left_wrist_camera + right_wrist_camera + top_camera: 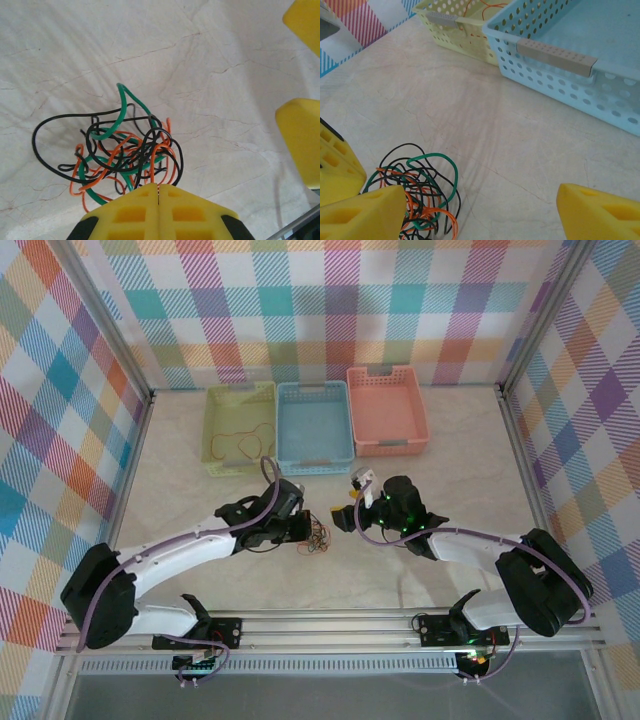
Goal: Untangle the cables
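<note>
Cables (125,155) are orange, black and green. Table (225,50) is cream, faintly veined. Left basket (232,412) is yellow-green, middle basket (314,430) light blue, right basket (385,415) salmon. Walls (330,310) are pastel plaid. Left gripper (158,189) and right gripper (481,194) are yellow.

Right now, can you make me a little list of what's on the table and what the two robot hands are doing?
tangle: cables, orange, black and green, on the table in front of the baskets
left gripper: shut on cables at the tangle's edge
right gripper: open, beside the tangle, holding nothing
yellow-green basket: left end of the row, one orange cable inside
blue basket: middle of the row
pink basket: right end of the row
</note>
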Motion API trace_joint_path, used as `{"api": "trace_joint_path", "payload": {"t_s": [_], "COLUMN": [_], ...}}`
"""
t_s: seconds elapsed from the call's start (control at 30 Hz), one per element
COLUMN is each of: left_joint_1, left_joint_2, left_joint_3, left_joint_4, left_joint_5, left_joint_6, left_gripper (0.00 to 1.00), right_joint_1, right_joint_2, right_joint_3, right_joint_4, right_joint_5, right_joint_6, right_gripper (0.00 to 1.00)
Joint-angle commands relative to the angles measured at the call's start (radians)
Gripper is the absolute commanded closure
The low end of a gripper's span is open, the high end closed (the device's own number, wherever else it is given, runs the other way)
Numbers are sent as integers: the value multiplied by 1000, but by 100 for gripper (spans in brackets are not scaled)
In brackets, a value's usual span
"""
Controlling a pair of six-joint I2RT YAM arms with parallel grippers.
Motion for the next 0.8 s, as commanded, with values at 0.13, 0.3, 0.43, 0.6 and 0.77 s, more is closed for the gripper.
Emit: {"api": "trace_joint_path", "payload": {"t_s": [0.13,0.3,0.43,0.6,0.77], "left_joint_1": [-16,-16,-15,-15,-15], "left_joint_2": [-89,-112,-124,-127,-147], "left_joint_3": [-16,-10,-16,-17,-32], "left_joint_4": [4,4,29,43,66], "left_joint_5": [-28,-12,23,59,91], "left_joint_6": [63,84,96,106,109], "left_gripper": [100,100,100,100,100], "right_joint_1": [5,6,5,6,11], "right_joint_2": [-44,-57,-58,-49,-26], "right_joint_3": [-31,-46,-52,-45,-23], "right_joint_4": [86,108,129,134,118], "right_joint_5": [-40,-63,-100,-137,-178], "right_joint_6": [-19,-21,-27,-26,-31], "right_gripper": [21,21,21,21,21]}}
